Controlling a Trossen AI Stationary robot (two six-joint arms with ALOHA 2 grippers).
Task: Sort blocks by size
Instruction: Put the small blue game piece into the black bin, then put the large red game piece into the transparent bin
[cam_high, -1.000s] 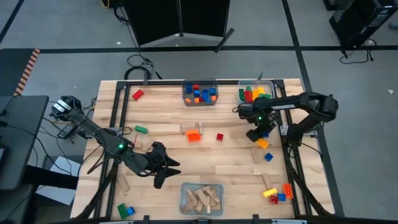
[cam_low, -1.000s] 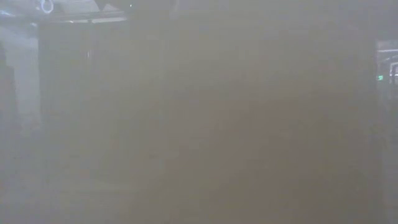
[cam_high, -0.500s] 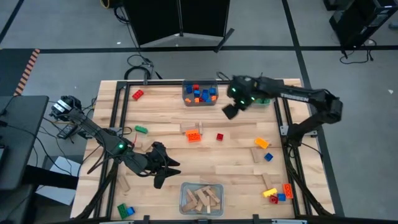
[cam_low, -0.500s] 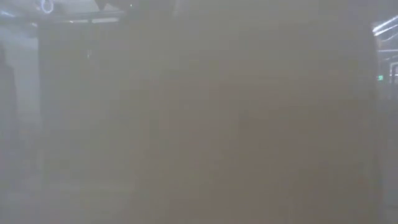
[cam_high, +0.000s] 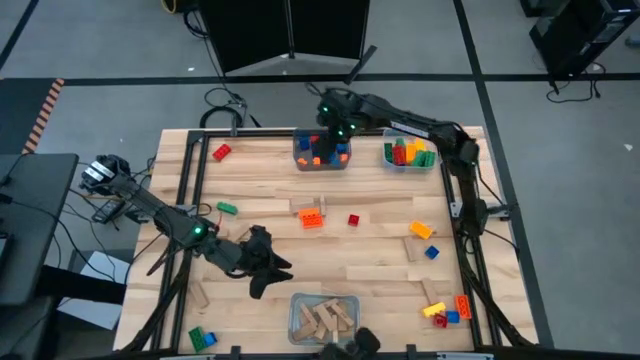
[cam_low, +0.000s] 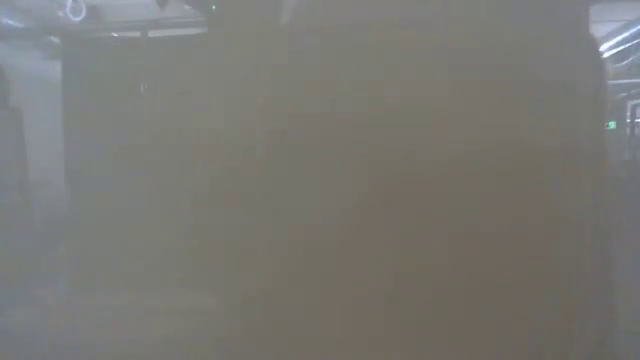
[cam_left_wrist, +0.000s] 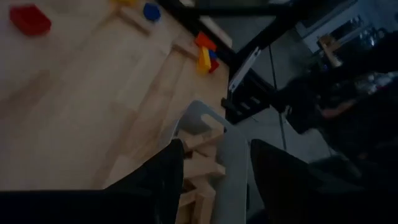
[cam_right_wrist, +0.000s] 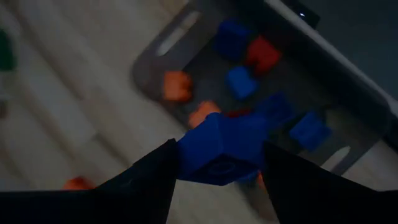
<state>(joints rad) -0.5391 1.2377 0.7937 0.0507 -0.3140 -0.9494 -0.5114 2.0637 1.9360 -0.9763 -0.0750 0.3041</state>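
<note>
The right gripper (cam_right_wrist: 217, 165) clasps a blue brick (cam_right_wrist: 227, 149) above the far middle bin (cam_high: 321, 152) of small bricks, probably to drop it there by size, while the left gripper (cam_left_wrist: 214, 168) waits with fingers apart and empty near the wooden blocks' bin (cam_high: 323, 318).

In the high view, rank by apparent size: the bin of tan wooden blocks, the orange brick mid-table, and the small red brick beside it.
1. Bin of wooden blocks, clearly largest.
2. Orange brick.
3. Small red brick, smallest.
All three rest on the table, so nearness to the overhead camera hardly skews the order.
</note>
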